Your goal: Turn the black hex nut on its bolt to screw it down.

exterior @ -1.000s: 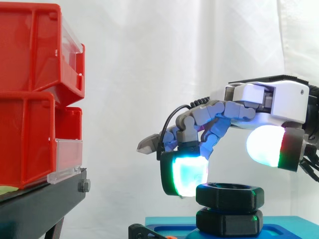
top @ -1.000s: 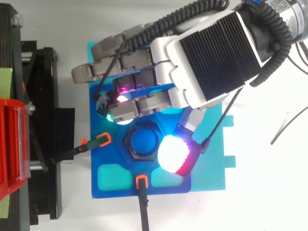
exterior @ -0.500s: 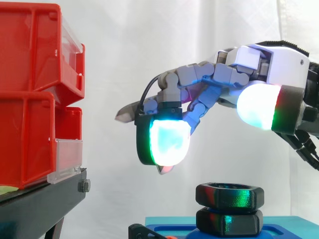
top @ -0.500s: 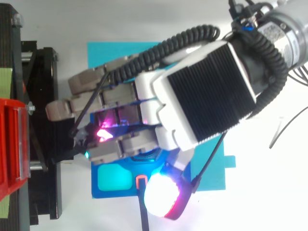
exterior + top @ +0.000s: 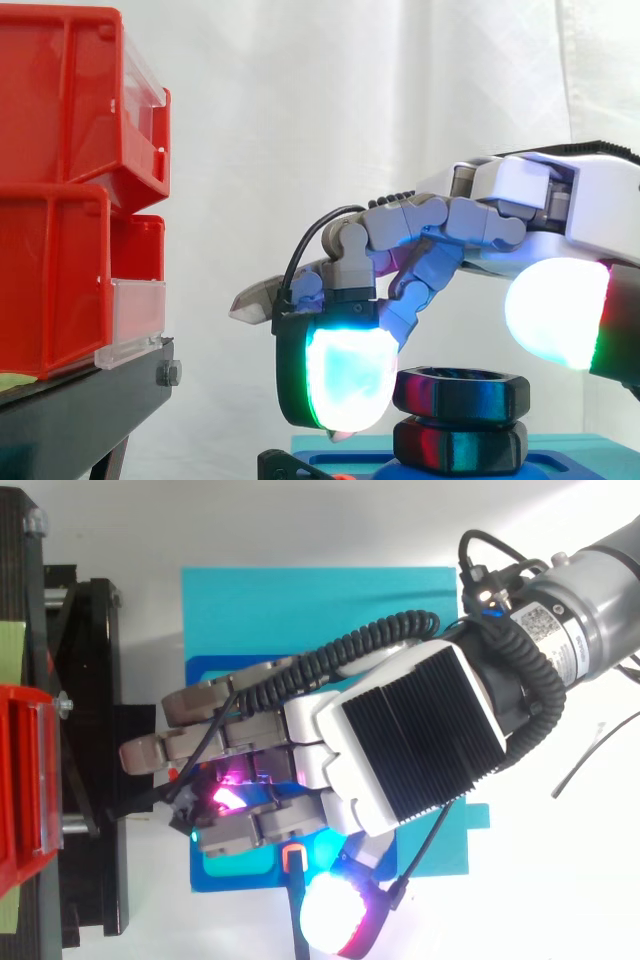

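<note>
Two black hex nuts are stacked on a blue fixture (image 5: pixel 350 458): the upper nut (image 5: pixel 460 392) sits over the lower nut (image 5: pixel 460 446). My hand (image 5: pixel 560 215) reaches in from the right, low over them, with its fingers loosely extended to the left. One glowing cyan-green fingertip pad (image 5: pixel 338 375) hangs at the upper nut's left side. The white-glowing thumb pad (image 5: pixel 558 315) hovers above and to the right of the nut. Nothing is held. From above, the hand (image 5: pixel 400 750) covers the nuts; the fixture (image 5: pixel 225 877) lies on a cyan plate (image 5: pixel 300 605).
Red bins (image 5: pixel 60 200) stand stacked on a black stand (image 5: pixel 80 405) at the left. An orange-tipped clamp (image 5: pixel 293 857) grips the fixture's near edge. A thin cable (image 5: pixel 590 750) lies on the white table at the right.
The hand lifted off the nut, swung toward the fixture's near edge, then came back down. Its fingertip pad now hangs beside the upper nut again. The nuts have not visibly moved.
</note>
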